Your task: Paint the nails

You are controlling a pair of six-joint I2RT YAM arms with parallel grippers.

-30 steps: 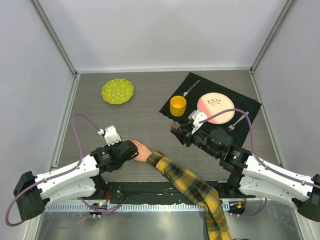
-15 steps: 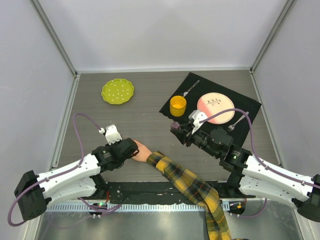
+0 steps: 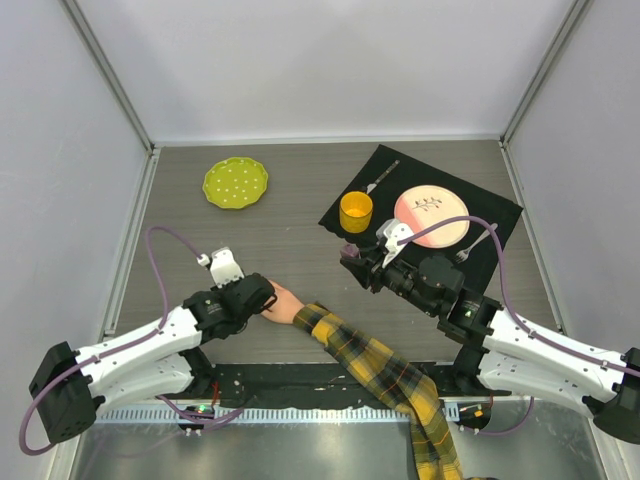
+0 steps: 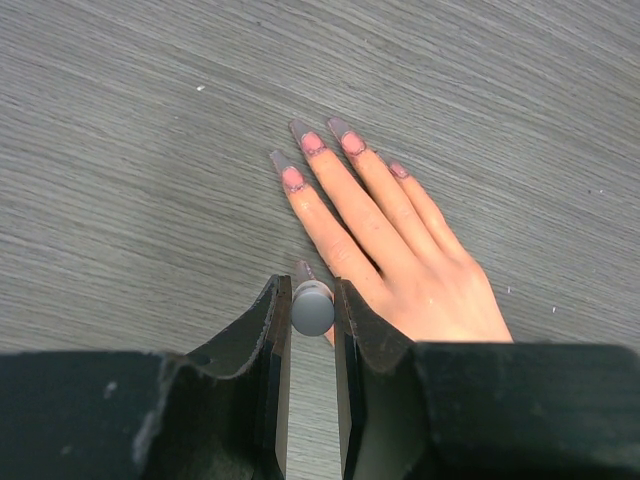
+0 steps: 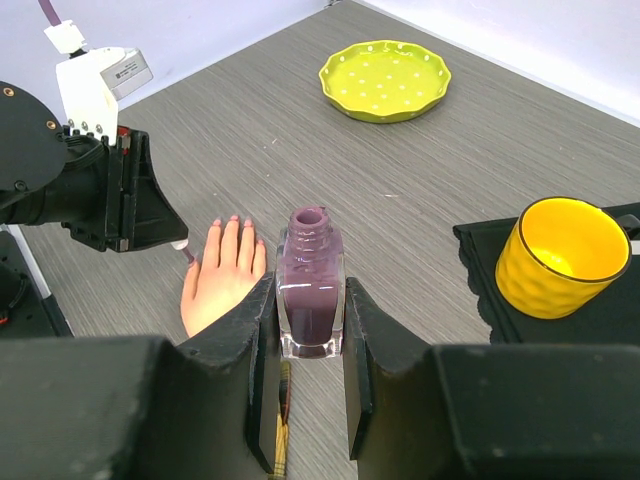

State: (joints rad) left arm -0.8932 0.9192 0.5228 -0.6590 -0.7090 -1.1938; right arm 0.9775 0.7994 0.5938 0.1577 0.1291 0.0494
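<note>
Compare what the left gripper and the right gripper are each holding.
The left gripper pinches a small grey-topped brush cap; the right gripper clamps a much larger purple polish bottle. The brush cap is seen end-on, right beside the thumb of the mannequin hand; the polish bottle stands upright with its neck open, apart from that hand. Shared: both sets of jaws are closed on their item.
</note>
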